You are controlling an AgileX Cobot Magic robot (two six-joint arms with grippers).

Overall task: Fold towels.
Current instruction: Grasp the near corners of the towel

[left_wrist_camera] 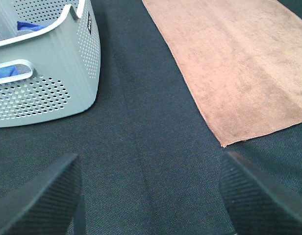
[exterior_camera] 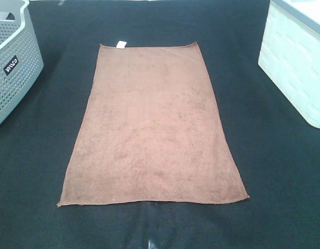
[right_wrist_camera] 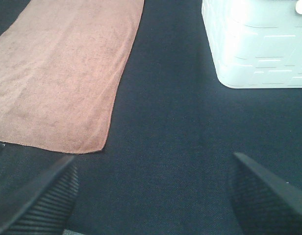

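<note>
Towel lies flat at centre of the high frame on the dark surface; white tag at its upper edge. Left fingers and right fingers spread wide, empty. Judged light, limp, grippy terry; I hold both hands still above the table.

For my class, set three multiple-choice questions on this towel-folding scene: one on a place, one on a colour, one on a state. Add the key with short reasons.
1. In the high view, where does the grey basket stand relative to the towel?
A. To its left
B. To its right
C. On top of it

2. What colour is the towel's tag?
A. Blue
B. White
C. Black

3. How does the towel lie?
A. Folded in half
B. Rolled up
C. Spread flat

Key:
1 A, the basket is at the left edge and the white bin is at the right.
2 B, the tag at the far short edge is white.
3 C, all four corners show and no fold is visible.
</note>
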